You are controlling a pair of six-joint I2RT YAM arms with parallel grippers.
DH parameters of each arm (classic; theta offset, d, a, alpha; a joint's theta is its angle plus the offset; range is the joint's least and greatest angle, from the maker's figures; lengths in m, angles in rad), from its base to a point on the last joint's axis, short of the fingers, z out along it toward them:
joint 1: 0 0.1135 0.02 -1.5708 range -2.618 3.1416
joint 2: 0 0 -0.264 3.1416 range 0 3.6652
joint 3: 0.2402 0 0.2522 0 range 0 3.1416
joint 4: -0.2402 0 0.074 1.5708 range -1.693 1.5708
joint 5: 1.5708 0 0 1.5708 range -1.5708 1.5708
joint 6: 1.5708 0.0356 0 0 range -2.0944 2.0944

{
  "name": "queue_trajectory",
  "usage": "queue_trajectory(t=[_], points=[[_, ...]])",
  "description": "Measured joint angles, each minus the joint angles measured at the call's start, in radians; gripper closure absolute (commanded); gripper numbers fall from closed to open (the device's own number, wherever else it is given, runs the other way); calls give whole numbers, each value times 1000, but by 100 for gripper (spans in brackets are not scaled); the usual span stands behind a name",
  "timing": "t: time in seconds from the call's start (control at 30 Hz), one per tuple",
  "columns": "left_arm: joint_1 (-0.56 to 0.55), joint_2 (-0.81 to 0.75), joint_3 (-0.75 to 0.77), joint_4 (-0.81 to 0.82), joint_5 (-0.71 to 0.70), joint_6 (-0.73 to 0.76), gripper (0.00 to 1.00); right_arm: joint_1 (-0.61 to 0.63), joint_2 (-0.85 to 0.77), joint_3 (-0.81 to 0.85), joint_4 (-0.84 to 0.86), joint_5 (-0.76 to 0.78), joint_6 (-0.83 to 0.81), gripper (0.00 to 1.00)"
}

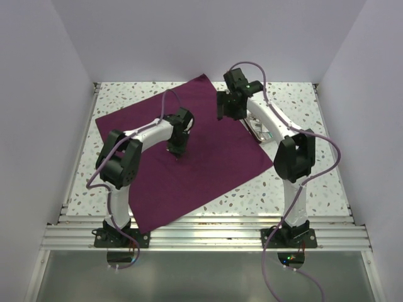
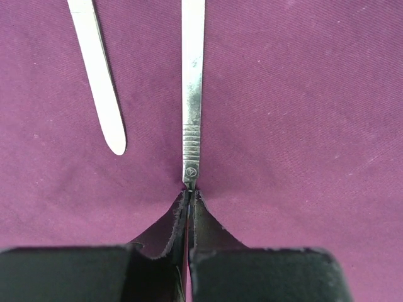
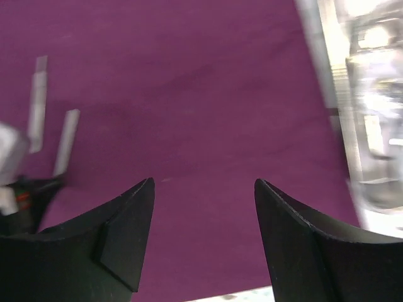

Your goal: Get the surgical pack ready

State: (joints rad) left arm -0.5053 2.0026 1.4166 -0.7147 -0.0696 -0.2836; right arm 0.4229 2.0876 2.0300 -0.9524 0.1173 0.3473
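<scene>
Drape (image 1: pixel 208 170) lay flat. Left gripper (image 2: pixel 189 198) had pinched the handle (image 2: pixel 192 94) by its very tip; marginal grip, so it needed a slow, level lift. Right gripper (image 3: pixel 204 189) jaws were wide and empty.

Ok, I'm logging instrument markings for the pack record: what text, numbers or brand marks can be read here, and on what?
No legible text in any view.
Scalpel handle: a small round stamp near the end at the left gripper's tips, too small to read.
Second steel instrument, drape, tray: no markings visible.
</scene>
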Motion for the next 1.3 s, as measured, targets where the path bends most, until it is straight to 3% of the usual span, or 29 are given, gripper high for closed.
queue_trajectory(t=[0.2,0.4,0.7,1.03,1.1,1.2,1.23,1.27,1.3], points=[[22,0,19,-13,69,12,100,9,2,-159,183,-282,211,37],[89,0,45,-9,220,9,100,8,43,-393,465,-498,509,36],[134,-1,46,-9,337,1,100,63,102,-399,636,-588,657,36],[134,-27,46,-12,397,-15,100,139,211,-307,662,-610,694,41],[134,-31,48,-12,405,-17,100,145,228,-302,661,-610,695,46],[134,-34,53,-10,415,-21,100,149,245,-294,660,-612,697,70],[134,-34,56,-10,419,-21,100,150,247,-290,658,-611,695,86],[134,-34,59,-10,423,-21,88,149,248,-288,653,-610,689,90],[134,-34,61,-9,426,-21,69,149,248,-282,643,-609,683,99]])
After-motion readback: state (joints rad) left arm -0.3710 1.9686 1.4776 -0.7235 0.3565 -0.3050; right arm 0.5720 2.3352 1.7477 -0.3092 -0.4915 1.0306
